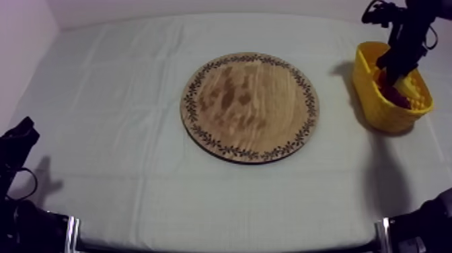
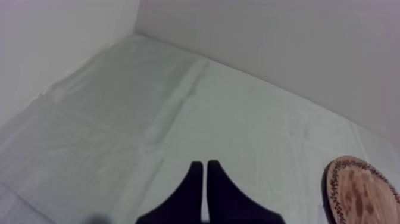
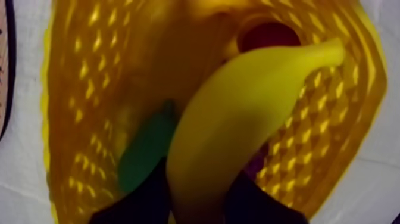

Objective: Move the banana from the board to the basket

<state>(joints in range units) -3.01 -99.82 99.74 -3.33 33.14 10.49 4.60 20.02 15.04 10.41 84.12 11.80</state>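
The yellow banana is down inside the yellow basket, and my right gripper is opening around its near end, one black finger on each side. From above, the right gripper reaches into the basket at the table's right side, with the banana just below it. The round wooden board at the table's middle is bare. My left gripper is shut on nothing, its fingers together as a wedge over the cloth, low at the left.
In the basket under the banana lie a small red fruit and a green object that I cannot identify. The board's rim shows beside the left gripper. White walls border the table at the back and left.
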